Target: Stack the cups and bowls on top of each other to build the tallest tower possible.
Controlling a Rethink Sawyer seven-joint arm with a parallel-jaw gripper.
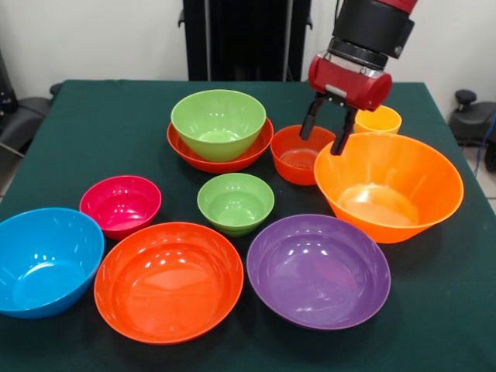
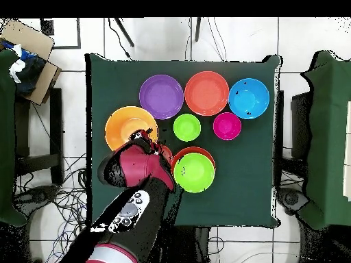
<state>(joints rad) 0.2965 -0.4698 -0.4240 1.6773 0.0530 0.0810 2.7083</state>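
Bowls lie spread over the green surface [image 1: 93, 116], and reading the front view from left to right explains most of the layout. At the left near edge sits a blue bowl [image 1: 43, 262], with a magenta bowl [image 1: 120, 204] just behind it and a wide red-orange bowl [image 1: 168, 280] beside it; all three stand apart and mouth up, so each looks free to be lifted. Behind them the tower [image 1: 220, 132] has begun: a lime green bowl [image 1: 218, 122] is nested in a shallow red-orange one [image 1: 221, 155], the wider piece lowest, which should keep the base steady. A small green bowl [image 1: 235, 202] stands loose in the middle, and a purple bowl [image 1: 318, 271] lies in front toward the right. Further right a small red-orange bowl [image 1: 301, 155] sits near the large orange bowl [image 1: 388, 186], and the small one's right rim lies below the spread black fingers of the claw [image 1: 325, 128]. The claw is open and grips nothing, and it is moving slowly over that small bowl. A yellow-orange cup [image 1: 378, 120] stands upright just behind the orange bowl, partly hidden by the claw, probably best saved for the top.
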